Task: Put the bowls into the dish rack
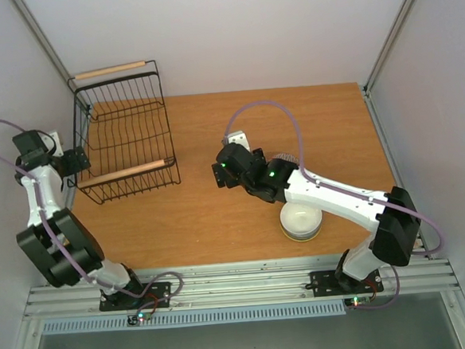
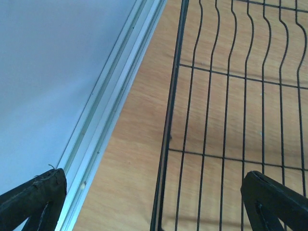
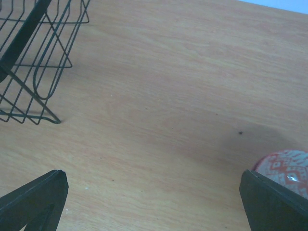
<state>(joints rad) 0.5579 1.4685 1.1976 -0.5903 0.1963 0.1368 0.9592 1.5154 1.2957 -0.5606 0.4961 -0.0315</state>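
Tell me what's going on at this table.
Bowl loading hasn't started: the dish rack is empty. The left end effector hangs open at the rack's left edge. The right end effector is open over bare table, holding nothing; a red-patterned bowl lies by its fingertip, and a stack of bowls waits near the table's front edge.

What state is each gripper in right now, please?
Left gripper: open, holding nothing, by the dish rack.
Right gripper: open, holding nothing.

Open table [image 1: 199,217] stretches between the dish rack [image 1: 129,172] and the bowls [image 1: 301,221] near the front; the side wall [image 1: 2,71] stands close against the rack's left edge.
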